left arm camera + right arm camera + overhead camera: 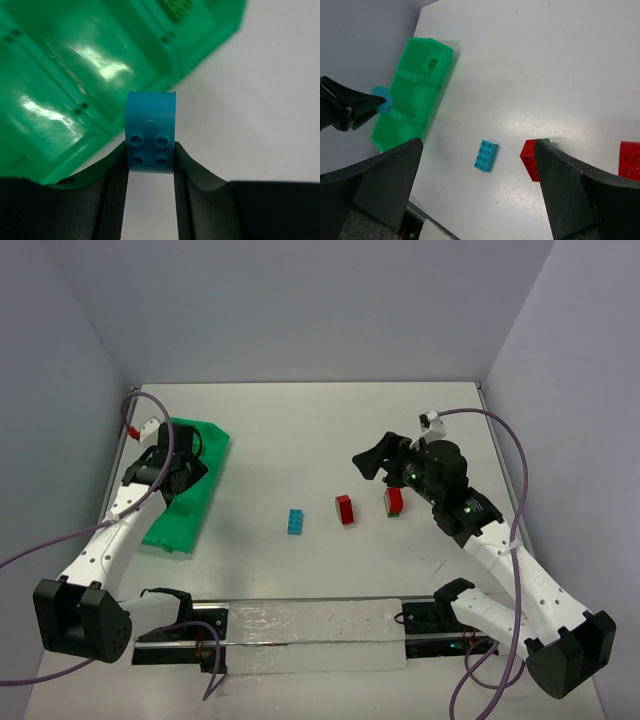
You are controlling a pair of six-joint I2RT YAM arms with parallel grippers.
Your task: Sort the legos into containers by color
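My left gripper (pixel 150 156) is shut on a small blue brick (pixel 150 131), studs facing the camera, held beside the edge of the long green tray (pixel 75 75). In the top view this gripper (pixel 182 476) hangs over the tray (pixel 205 455) at the table's left. My right gripper (pixel 372 462) is open and empty above the table's middle right. Its wrist view shows a teal brick (pixel 486 155) lying between its spread fingers (pixel 385 185), and a red brick (pixel 530 159) by the right finger. On the table lie the teal brick (pixel 296 521), a red brick (pixel 345 509) and a red-on-green brick (pixel 393 501).
The table's side walls rise at left, right and back. A metal rail (pixel 300 625) with the arm bases runs along the near edge. Another red brick (pixel 630 159) shows at the right edge of the right wrist view.
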